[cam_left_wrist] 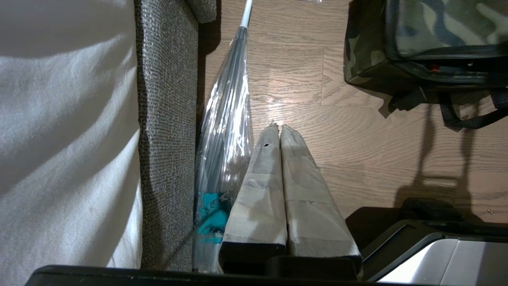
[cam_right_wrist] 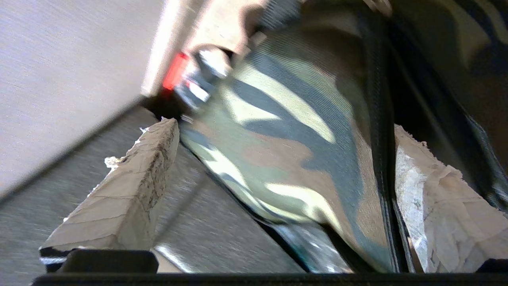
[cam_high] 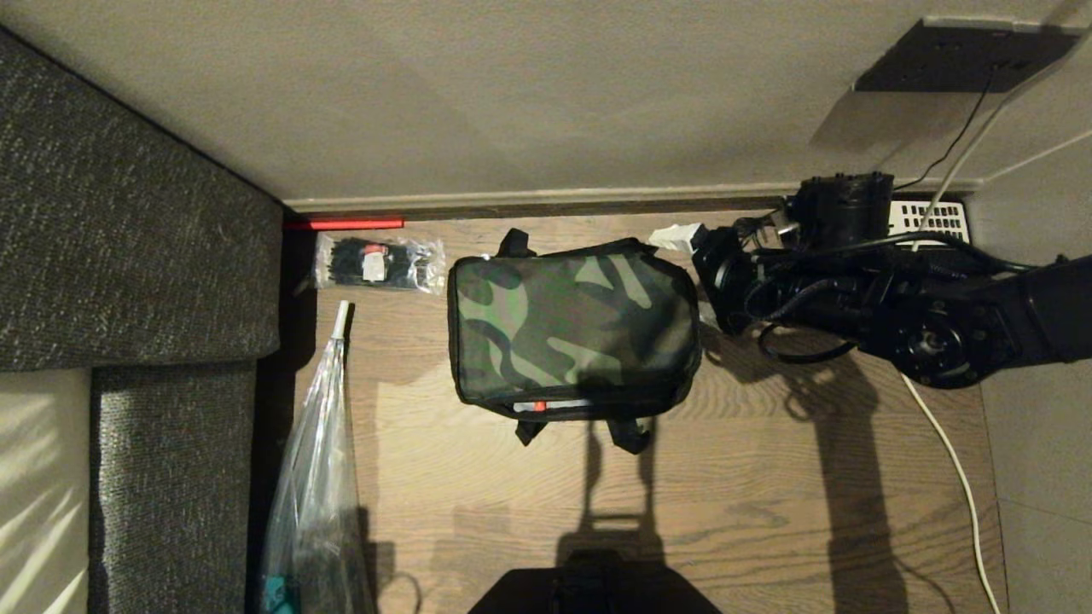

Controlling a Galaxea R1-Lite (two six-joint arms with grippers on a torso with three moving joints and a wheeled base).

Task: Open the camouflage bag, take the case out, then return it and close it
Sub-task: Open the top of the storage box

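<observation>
The camouflage bag point(cam_high: 572, 328) lies on the wooden floor with its lid down, its black straps poking out at front and back. The case is hidden. My right arm point(cam_high: 853, 281) reaches in from the right to the bag's right end. In the right wrist view my right gripper point(cam_right_wrist: 283, 127) stands open, its taped fingers point(cam_right_wrist: 131, 190) wide apart, and the bag's camouflage fabric point(cam_right_wrist: 297, 159) fills the gap between them. My left gripper point(cam_left_wrist: 277, 127) is shut and empty, parked low beside the sofa, with the bag's corner point(cam_left_wrist: 436, 35) farther off.
A grey sofa point(cam_high: 128, 239) borders the floor on the left. Against it lies an umbrella in a clear sleeve point(cam_high: 316, 477). A packet of black cable ties point(cam_high: 380, 263) sits by the wall. A wall socket point(cam_high: 926, 217) and a white cable point(cam_high: 955, 460) are at the right.
</observation>
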